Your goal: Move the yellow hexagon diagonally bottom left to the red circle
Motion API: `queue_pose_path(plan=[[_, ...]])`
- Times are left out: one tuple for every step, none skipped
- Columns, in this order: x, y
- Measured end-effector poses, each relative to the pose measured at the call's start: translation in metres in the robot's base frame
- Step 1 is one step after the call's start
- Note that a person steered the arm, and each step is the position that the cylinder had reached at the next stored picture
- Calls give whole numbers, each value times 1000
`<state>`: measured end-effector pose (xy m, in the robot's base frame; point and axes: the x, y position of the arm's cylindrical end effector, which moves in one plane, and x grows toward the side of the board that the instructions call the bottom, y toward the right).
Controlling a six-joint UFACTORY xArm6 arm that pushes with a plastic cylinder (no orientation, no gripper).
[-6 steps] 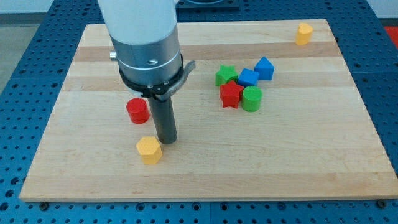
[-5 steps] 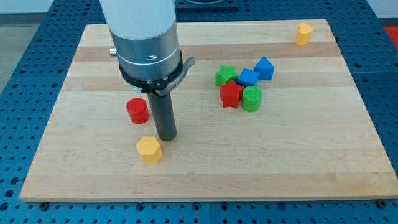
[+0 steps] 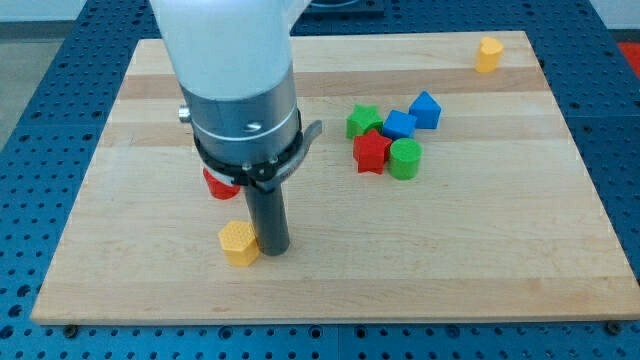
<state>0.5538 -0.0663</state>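
Note:
The yellow hexagon [image 3: 238, 243] lies on the wooden board [image 3: 480, 250] near the view's bottom left. My tip [image 3: 272, 248] is right beside it, touching or nearly touching its right side. The red circle [image 3: 218, 184] sits just above the hexagon, toward the view's top, and the arm partly hides it. The arm's wide grey body covers the board above the rod.
A cluster right of centre holds a green star [image 3: 363, 122], a red star [image 3: 371, 152], a green cylinder [image 3: 405, 158] and two blue blocks [image 3: 400, 125] [image 3: 426, 109]. A second yellow block [image 3: 488, 54] sits at the top right corner.
My tip has moved toward the view's bottom, down to the right side of the yellow hexagon. The arm now covers part of the red circle. The blocks have not visibly moved.

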Motion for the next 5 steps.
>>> queue_pose_path(plan=[[3, -7], [3, -28], [3, -53], [3, -79], [3, -102]])
